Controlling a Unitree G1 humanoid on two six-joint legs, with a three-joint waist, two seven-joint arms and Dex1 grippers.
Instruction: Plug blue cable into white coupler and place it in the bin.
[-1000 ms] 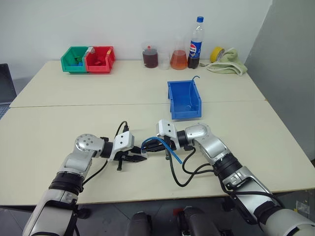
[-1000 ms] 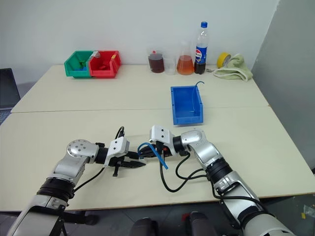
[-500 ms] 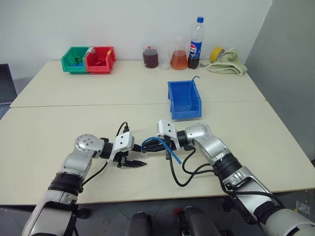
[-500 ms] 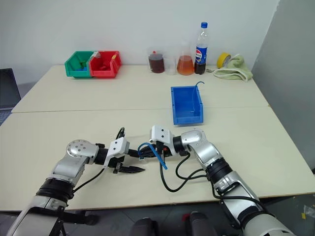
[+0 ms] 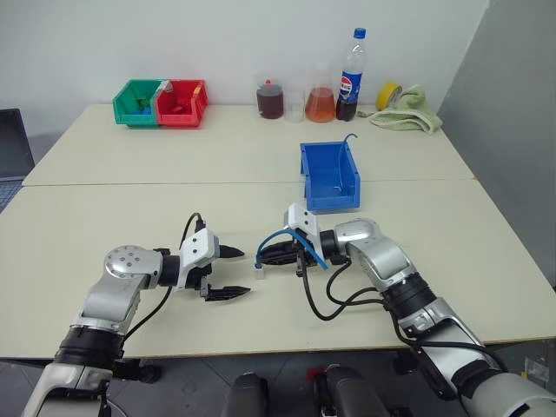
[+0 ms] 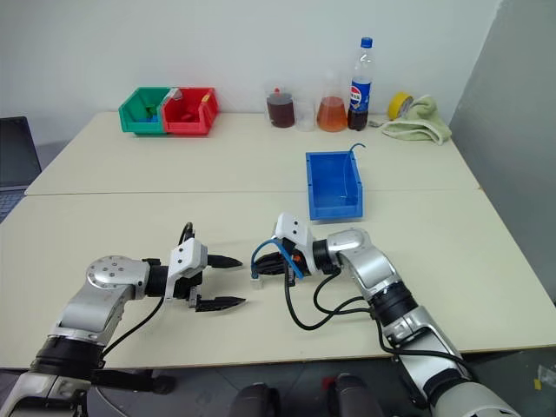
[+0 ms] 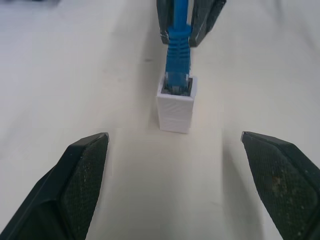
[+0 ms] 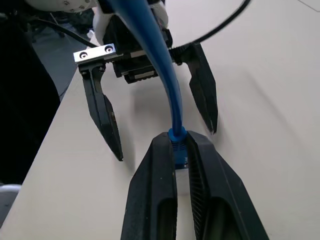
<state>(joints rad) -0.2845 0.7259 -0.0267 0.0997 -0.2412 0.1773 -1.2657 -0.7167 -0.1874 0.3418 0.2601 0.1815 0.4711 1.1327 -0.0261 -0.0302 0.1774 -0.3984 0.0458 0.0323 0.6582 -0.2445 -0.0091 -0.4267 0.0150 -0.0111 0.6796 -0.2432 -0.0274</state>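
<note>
Connection: the blue cable (image 7: 178, 45) is seen plugged into the white coupler (image 7: 175, 103), which hangs at the plug end just above the desk (image 5: 130, 217).
Right gripper (image 8: 180, 150): its jaws are closed on the cable's plug boot, just behind the coupler; the rest of the cable is looped back over the wrist.
Left gripper (image 5: 228, 272): its jaws are spread wide and empty, set a little apart from the coupler and facing it.
Bin (image 5: 329, 175): the blue bin is placed further back on the desk, beyond the right arm, and the joined pair is not yet in it.
Risk, coupler: the block is carried by the plug alone; if the latch is not seated, it could be shaken off during the carry.
Risk, cable: the loose loop could be snagged on the arm or left draped over the bin's rim.
Desk: pale and matt, made of two tops joined by a seam.
Room: a white wall is seen behind, with green and red bins (image 5: 160, 102), flasks and a bottle (image 5: 350, 62) lined along it.
</note>
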